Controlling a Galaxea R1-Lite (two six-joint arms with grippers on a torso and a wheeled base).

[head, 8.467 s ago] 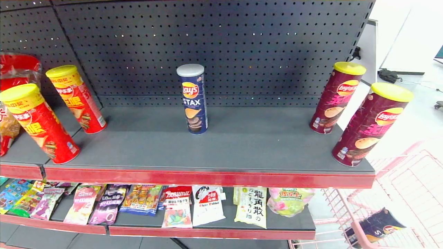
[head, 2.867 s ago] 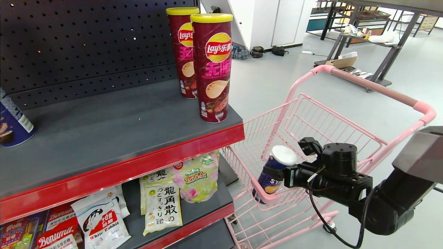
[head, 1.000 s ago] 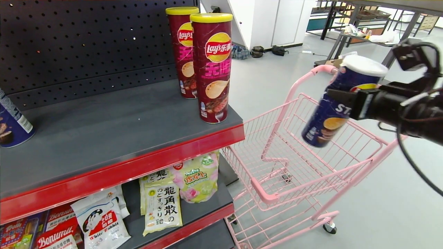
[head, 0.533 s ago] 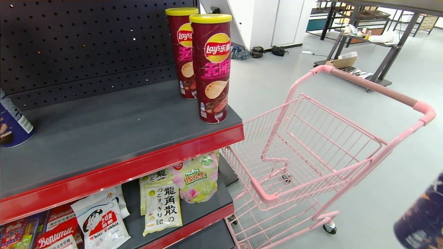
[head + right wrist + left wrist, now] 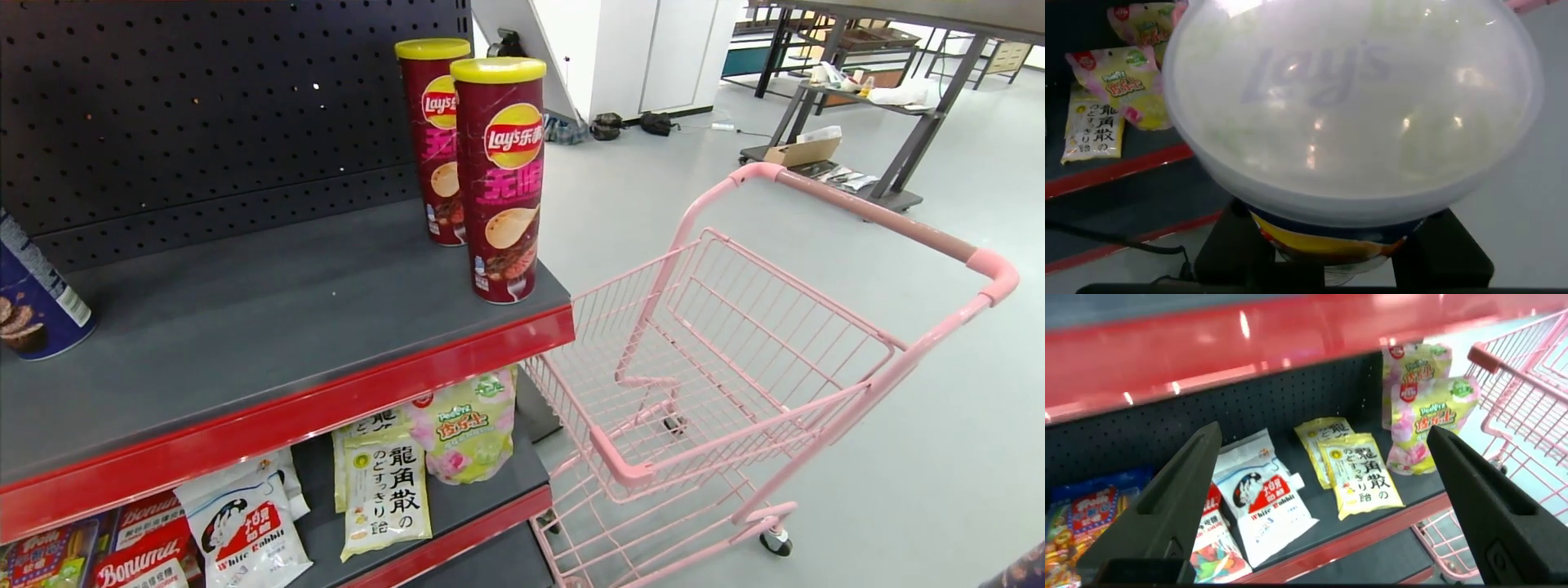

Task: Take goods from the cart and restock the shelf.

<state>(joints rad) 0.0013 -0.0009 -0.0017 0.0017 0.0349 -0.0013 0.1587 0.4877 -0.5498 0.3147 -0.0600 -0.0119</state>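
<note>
right claw point(image 5: 1335, 255) gripping chip can point(image 5: 1347, 106) | left claw point(image 5: 1324, 433) spread wide

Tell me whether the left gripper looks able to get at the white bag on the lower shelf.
Probably yes: the left gripper is open and faces the lower shelf, with nothing between it and the white bag. The red shelf edge above may limit headroom.

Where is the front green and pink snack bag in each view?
Head view: snack bag on the lower shelf's end by the cart.
Left wrist view: it lies between yellow bag and cart.
Right wrist view: it lies beyond the can, beside the yellow bag.
Landmark: the yellow bag.
</note>
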